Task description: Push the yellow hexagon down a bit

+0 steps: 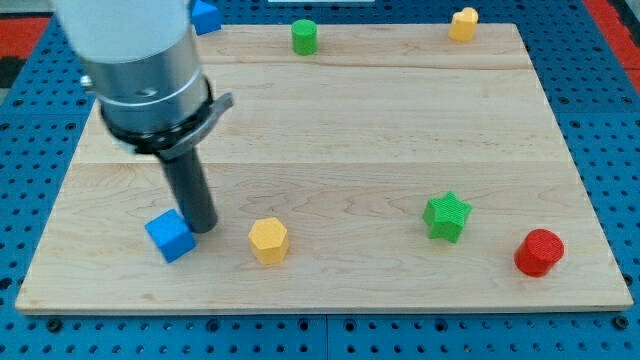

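While the wooden board (330, 140) fills most of the frame, the action sits in its lower left. Near the bottom edge, the blue cube (169, 236) lies at lower left, and my tip (204, 229) rests just beside its right side, touching or nearly so; I cannot tell which. There is no claw here to open or close: the arm ends in a plain dark rod, and it holds nothing. The yellow hexagon (268, 240) stands a little to the right of my tip, apart from it, close to the board's bottom edge. Further right along the same lower band sit the green star (446, 216) and, near the lower right corner, the red cylinder (539, 252).

To push the hexagon down the frame, I judge that my tip must first get above it, on its upper side, since at present it stands to the left at about the same level. A clean route would go up and around, not straight across, which would knock the hexagon sideways. Once centred over the upper face, a short, slow push downward should do; the bottom edge is near, so overshoot could send the block off the board. Leaving the blue cube should be done without dragging it.

Far off along the top edge are a green cylinder (304, 36), a yellow block (462, 23) and another blue block (205, 16), partly hidden behind the arm.
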Controlling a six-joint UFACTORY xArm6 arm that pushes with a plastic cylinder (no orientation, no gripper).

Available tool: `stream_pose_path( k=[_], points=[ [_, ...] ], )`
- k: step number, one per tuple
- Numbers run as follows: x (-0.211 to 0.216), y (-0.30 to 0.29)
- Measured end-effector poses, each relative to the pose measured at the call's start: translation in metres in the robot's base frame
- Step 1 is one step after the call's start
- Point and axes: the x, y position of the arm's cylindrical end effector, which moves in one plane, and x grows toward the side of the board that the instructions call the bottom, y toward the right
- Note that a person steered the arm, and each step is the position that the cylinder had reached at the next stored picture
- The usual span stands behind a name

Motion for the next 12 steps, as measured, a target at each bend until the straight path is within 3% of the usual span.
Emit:
stream_pose_path(
  k=[2, 4, 7, 9, 12],
  points=[
    [0.030, -0.040],
    [0.030, -0.043],
    [-0.012, 0.009],
    [-0.028, 0.100],
    [-0.008, 0.089]
  ],
)
